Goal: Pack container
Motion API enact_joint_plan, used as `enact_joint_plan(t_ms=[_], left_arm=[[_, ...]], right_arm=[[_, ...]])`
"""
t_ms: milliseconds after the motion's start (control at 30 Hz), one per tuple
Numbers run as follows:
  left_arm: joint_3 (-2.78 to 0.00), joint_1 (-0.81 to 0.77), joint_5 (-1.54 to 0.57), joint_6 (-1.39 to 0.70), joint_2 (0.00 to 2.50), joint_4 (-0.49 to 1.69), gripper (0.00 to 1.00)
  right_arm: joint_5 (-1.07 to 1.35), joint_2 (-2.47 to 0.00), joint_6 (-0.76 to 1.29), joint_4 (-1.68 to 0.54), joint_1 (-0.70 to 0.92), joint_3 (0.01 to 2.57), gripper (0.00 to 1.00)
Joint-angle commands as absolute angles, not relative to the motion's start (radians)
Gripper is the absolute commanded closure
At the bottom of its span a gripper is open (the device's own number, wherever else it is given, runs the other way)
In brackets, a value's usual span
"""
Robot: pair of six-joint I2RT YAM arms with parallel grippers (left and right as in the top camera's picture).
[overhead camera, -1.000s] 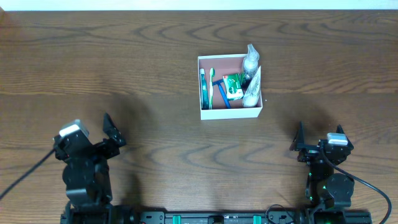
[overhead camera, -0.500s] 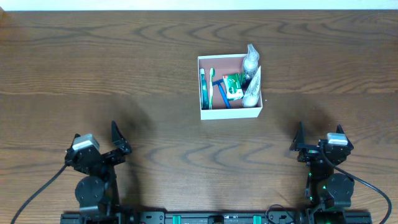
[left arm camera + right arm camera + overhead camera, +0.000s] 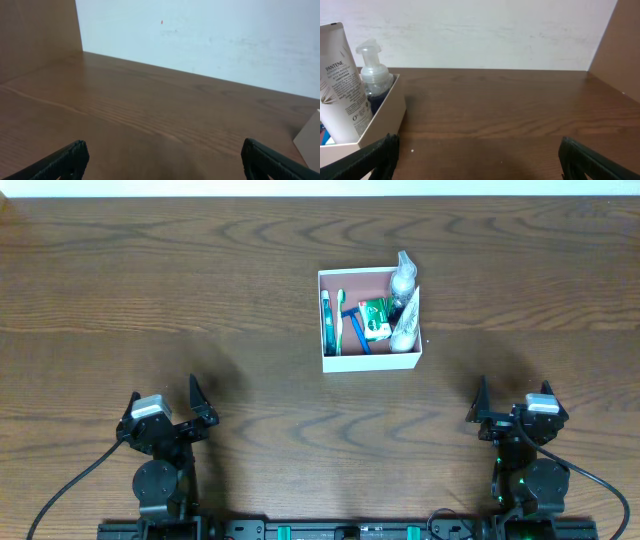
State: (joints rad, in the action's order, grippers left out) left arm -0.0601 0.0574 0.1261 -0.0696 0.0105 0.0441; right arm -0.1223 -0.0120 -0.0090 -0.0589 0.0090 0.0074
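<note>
My left gripper [image 3: 165, 395] and right gripper [image 3: 515, 395] are both spread wide and empty, at front left and front right, well above the brown wooden table [image 3: 200, 280]. The square white cardboard container [image 3: 370, 361], pink inside, stands well apart from them. I see it at 1 o'clock from the left and 11 o'clock from the right.

Both units black throughout: left arm [image 3: 157, 480] and right arm [image 3: 531, 478] each carry a pale grey wrist camera block [image 3: 152, 407], pointed matte fingers [image 3: 65, 159] and a thin black cable [image 3: 68, 486]; green lights [image 3: 520, 480] on right base.
</note>
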Motion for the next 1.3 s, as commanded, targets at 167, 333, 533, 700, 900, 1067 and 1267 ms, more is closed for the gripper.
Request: enact_joint_plan(t_ms=[167, 333, 533, 700, 900, 1067, 1267], left_arm=[[-0.004, 0.053, 0.072, 0.01, 0.002, -0.022, 0.02], [-0.004, 0.053, 0.069, 0.045, 0.002, 0.022, 0.02], [-0.004, 0.053, 0.071, 0.093, 0.002, 0.068, 0.02], [-0.004, 0.053, 0.07, 0.093, 0.002, 0.067, 0.02], [-0.004, 0.053, 0.07, 0.093, 0.002, 0.067, 0.02], [-0.004, 0.053, 0.07, 0.093, 0.004, 0.067, 0.02], [-0.004, 0.053, 0.07, 0.093, 0.004, 0.067, 0.02]], right_arm=[[-0.119, -0.006, -0.016, -0.064, 0.02, 0.006, 0.01], [-0.119, -0.006, -0.016, -0.064, 0.02, 0.006, 0.01], [-0.119, -0.006, -0.016, -0.064, 0.02, 0.006, 0.01], [-0.119, -0.006, -0.016, -0.064, 0.02, 0.006, 0.01], [-0.119, -0.006, -0.016, -0.063, 0.02, 0.006, 0.01], [-0.119, -0.006, -0.016, -0.064, 0.02, 0.006, 0.01], [-0.119, -0.006, -0.016, -0.064, 0.02, 0.006, 0.01]])
